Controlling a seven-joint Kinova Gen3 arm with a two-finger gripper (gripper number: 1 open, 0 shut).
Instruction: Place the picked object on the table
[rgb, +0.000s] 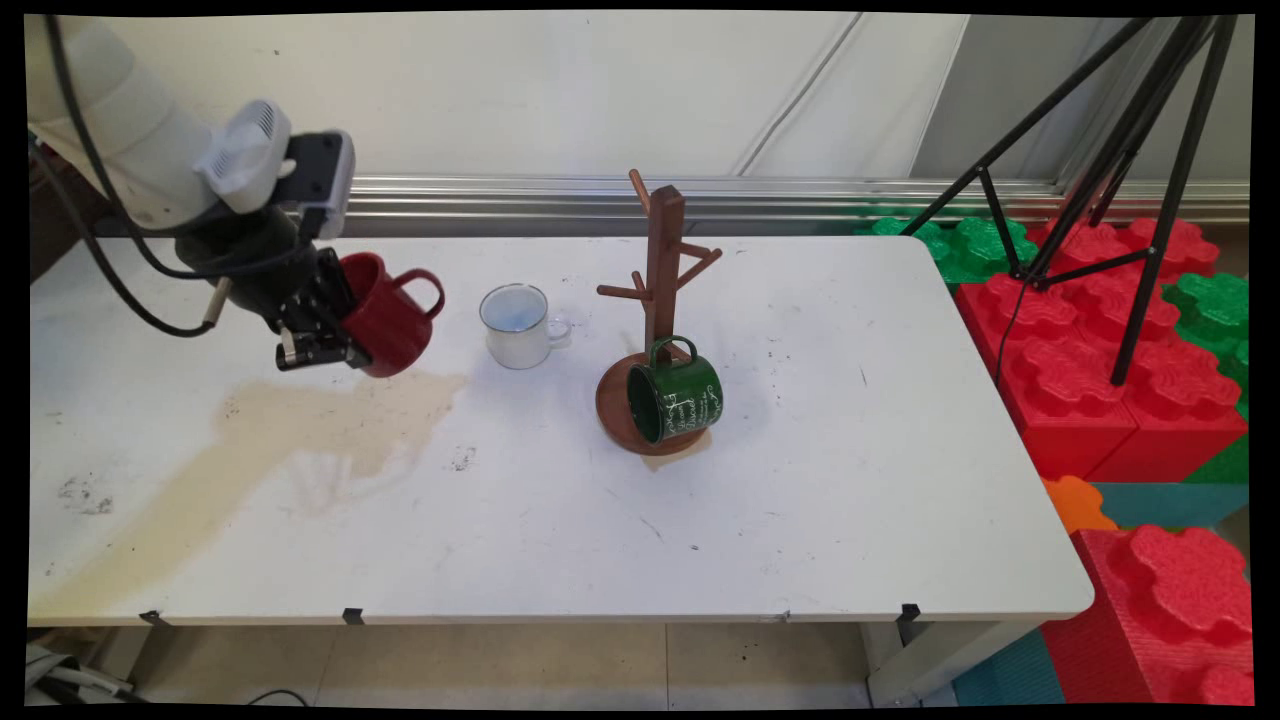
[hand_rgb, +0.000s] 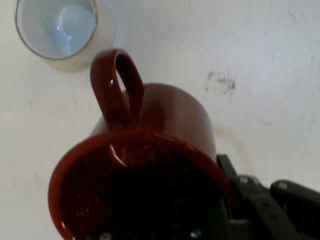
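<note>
Your red mug (rgb: 388, 312) hangs tilted above the table (rgb: 560, 520) at about nine o'clock from the white mug (rgb: 516, 325), mouth turned back toward the gripper (rgb: 318, 335) and handle pointing away at the white mug. It sits that way because the jaws pinch its rim, one finger inside and one outside, closed down on the wall. Farther out at three o'clock, the wooden mug tree (rgb: 657, 300) stands with a green mug (rgb: 676, 397) hanging from a low branch.
</note>
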